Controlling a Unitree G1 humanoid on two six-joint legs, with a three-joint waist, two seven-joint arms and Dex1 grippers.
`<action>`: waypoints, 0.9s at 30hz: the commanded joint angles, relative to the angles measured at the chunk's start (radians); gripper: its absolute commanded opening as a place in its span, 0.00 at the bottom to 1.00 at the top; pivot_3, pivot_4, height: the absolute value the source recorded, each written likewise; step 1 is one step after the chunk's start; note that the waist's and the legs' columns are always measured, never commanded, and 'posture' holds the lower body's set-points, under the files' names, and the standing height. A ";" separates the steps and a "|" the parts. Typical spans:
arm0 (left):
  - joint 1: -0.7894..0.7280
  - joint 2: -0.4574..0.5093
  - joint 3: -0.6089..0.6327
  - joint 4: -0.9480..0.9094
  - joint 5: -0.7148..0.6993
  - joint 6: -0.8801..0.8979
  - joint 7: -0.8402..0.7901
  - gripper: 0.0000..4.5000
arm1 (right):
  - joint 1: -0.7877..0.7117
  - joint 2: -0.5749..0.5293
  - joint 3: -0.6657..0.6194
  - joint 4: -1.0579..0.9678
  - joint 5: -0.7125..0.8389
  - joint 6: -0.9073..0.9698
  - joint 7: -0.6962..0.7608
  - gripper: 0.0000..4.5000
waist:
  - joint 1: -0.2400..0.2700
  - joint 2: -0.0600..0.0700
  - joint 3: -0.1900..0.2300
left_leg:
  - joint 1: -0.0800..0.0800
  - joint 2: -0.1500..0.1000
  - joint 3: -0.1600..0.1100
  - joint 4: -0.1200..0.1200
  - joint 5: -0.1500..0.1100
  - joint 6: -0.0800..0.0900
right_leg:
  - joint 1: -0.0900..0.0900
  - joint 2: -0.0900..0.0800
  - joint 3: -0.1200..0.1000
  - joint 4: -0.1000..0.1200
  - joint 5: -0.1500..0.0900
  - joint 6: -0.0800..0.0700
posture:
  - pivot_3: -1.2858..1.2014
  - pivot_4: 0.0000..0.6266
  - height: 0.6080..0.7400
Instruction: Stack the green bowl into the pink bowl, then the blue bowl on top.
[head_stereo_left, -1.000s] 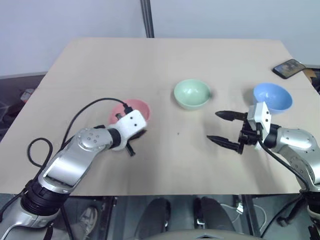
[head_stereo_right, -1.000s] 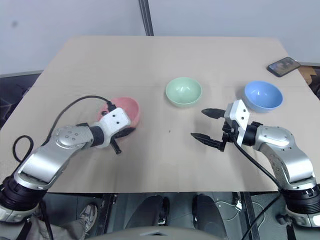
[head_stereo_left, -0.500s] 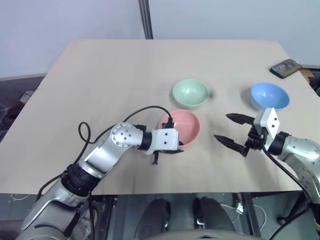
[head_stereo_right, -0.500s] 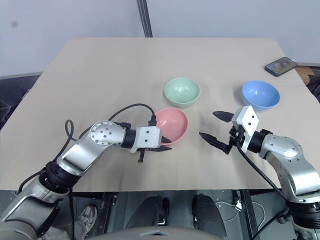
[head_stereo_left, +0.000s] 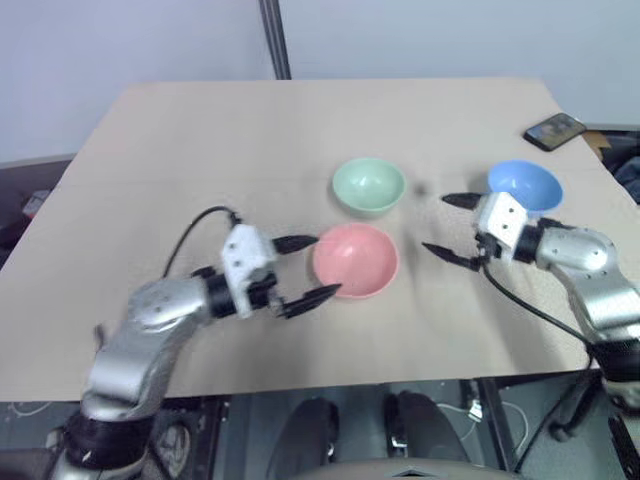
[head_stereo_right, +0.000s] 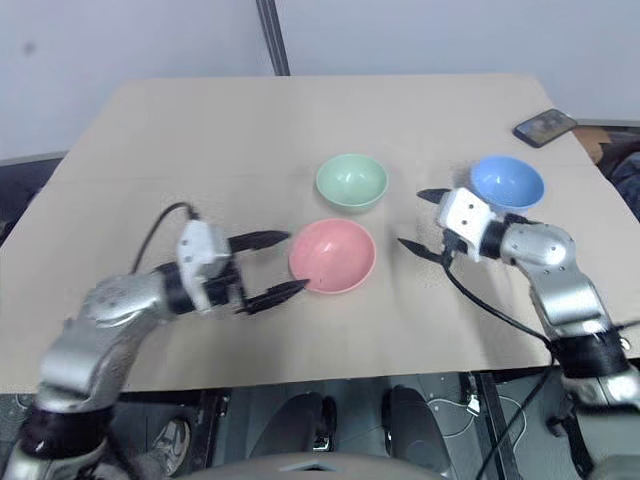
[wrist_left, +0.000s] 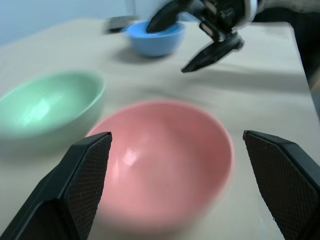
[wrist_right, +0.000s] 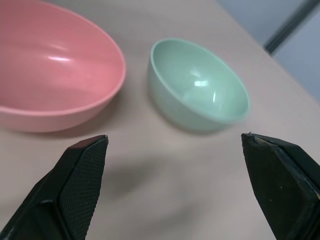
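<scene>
The pink bowl stands upright on the table, just in front of the green bowl. The blue bowl sits apart to the right. My left gripper is open at the pink bowl's left side, its fingertips level with the rim and holding nothing. My right gripper is open and empty, pointing left into the gap between the green and blue bowls, with its upper finger beside the blue bowl. In the right wrist view the green bowl and pink bowl lie ahead of the open right gripper.
A dark phone lies near the far right edge of the tan table. The left half and the far part of the table are bare. A grey pole rises behind the table.
The left gripper slid the pink bowl rightward to in front of the green bowl, then opened and let it go. The right gripper moved forward toward the green bowl and rolled.
</scene>
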 joint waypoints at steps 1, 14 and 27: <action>0.078 -0.015 0.159 -0.083 -0.101 0.014 0.058 0.99 | -0.157 0.065 0.073 0.182 -0.072 -0.200 0.057 1.00 | 0.010 0.000 0.001 | 0.000 0.000 -0.001 0.000 0.000 0.000 | 0.000 0.000 -0.001 0.000 0.000 0.000 | 0.52 0.24 1.00; 0.303 -0.020 0.326 -0.213 -0.171 -0.045 0.093 1.00 | -0.478 0.202 0.189 0.826 -0.274 -0.619 0.048 0.56 | 0.020 0.000 0.001 | -0.001 -0.004 -0.002 -0.001 0.001 -0.002 | 0.001 -0.005 -0.001 -0.003 0.001 -0.003 | 0.52 0.24 1.00; 0.292 -0.015 0.294 -0.210 -0.185 -0.055 0.126 1.00 | -0.455 0.228 0.097 0.723 -0.127 -0.531 0.166 0.00 | 0.012 0.002 0.003 | -0.001 -0.004 -0.002 -0.002 0.001 -0.002 | 0.000 -0.005 -0.001 -0.002 0.001 -0.003 | 0.52 0.24 1.00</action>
